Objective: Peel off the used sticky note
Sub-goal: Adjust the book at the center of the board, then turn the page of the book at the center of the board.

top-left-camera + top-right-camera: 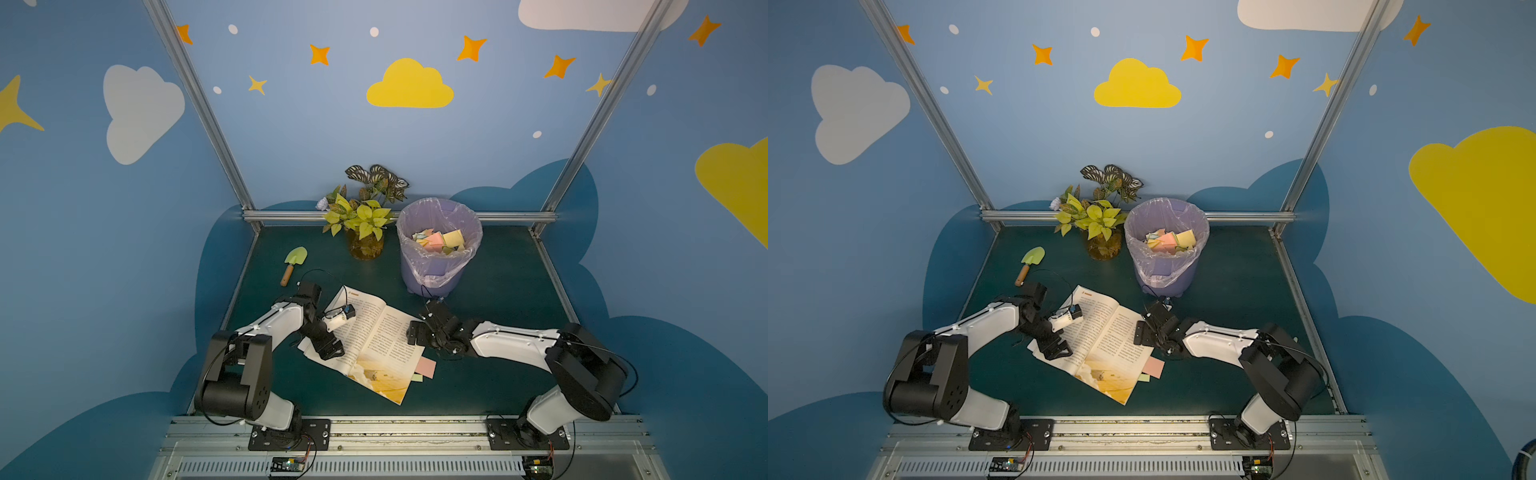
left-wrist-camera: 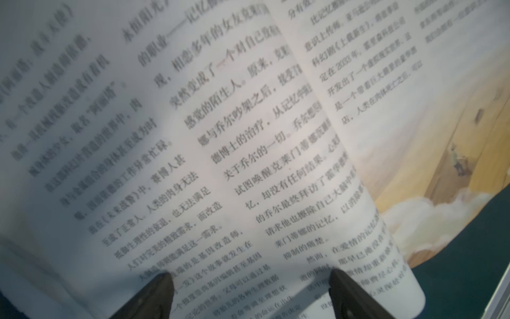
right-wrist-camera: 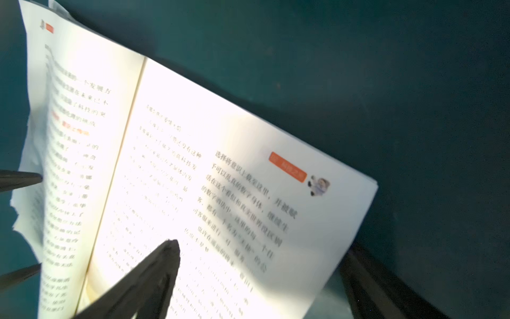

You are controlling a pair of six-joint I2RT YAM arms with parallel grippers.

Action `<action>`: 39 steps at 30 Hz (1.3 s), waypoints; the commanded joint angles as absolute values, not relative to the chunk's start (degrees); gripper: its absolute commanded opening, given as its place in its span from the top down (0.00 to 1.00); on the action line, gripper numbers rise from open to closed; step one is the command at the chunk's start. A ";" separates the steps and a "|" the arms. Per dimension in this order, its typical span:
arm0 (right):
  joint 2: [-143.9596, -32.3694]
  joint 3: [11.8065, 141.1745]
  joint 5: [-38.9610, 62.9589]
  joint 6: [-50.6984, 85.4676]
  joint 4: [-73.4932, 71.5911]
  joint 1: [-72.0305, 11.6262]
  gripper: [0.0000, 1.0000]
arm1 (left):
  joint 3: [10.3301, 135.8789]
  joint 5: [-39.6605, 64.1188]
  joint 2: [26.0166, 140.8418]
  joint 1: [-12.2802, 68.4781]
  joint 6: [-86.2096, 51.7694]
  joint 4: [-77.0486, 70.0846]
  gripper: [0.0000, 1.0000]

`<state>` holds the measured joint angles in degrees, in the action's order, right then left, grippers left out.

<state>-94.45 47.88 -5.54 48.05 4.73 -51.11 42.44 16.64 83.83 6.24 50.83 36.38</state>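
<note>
Left pincer (image 1: 331, 352) and right pincer (image 1: 413, 333) hang open over opposite book (image 1: 376, 328) edges, well apart.

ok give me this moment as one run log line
left gripper open over left page of book | right gripper open at right page edge | pink sticky note sticking out under right page, not yet peeled

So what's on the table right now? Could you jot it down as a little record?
Book: lying open on the green table
Sticky notes: pink note and smaller green note poking out past the right page's edge
Bin: purple, lined, holding discarded notes
Left gripper: open, over left page
Right gripper: open, at right page's edge
Other: potted plant, small trowel
</note>
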 commanded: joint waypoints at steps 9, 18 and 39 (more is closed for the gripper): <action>-101.78 59.93 -3.10 41.82 8.74 -55.63 0.06 | 37.48 11.37 78.51 4.70 54.34 37.37 0.08; -93.24 56.99 -15.61 45.50 18.09 -57.76 0.05 | 38.42 12.94 79.11 3.12 54.48 37.77 0.10; -96.03 47.79 -8.60 54.58 0.66 -63.88 0.06 | 39.35 13.72 79.19 3.01 53.84 38.28 0.13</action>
<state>-94.74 47.75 -10.26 53.87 3.53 -63.90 38.15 12.08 79.07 3.25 53.80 37.12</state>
